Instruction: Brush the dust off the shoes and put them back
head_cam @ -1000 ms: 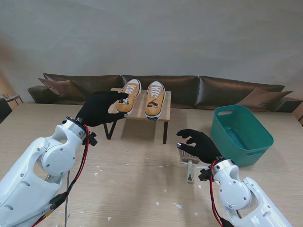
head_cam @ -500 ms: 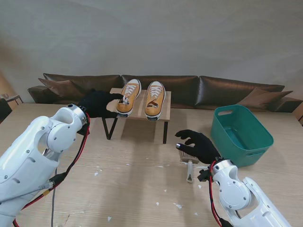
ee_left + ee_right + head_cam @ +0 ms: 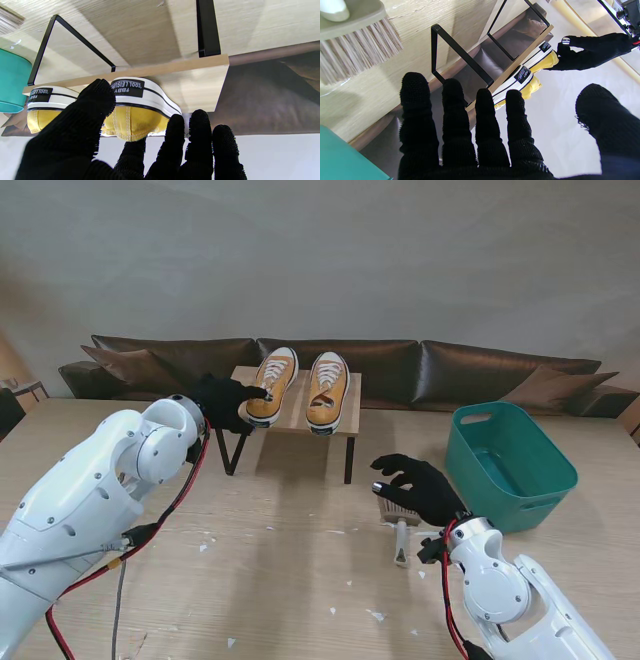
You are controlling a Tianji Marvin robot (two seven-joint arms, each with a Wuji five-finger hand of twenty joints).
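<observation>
Canvas shoes (image 3: 298,388) (white rubber soles), bristly brush (image 3: 399,520), knit-gloved left hand (image 3: 226,402)

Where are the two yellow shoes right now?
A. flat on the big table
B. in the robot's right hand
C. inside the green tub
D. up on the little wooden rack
D: both yellow shoes sit side by side on the wooden rack, not in the green tub.

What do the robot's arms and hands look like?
Both arms are smooth white shells with round grey joint caps. Red and black cables run along them. The left hand and right hand wear black knitted gloves with bumpy fingertips.
</observation>
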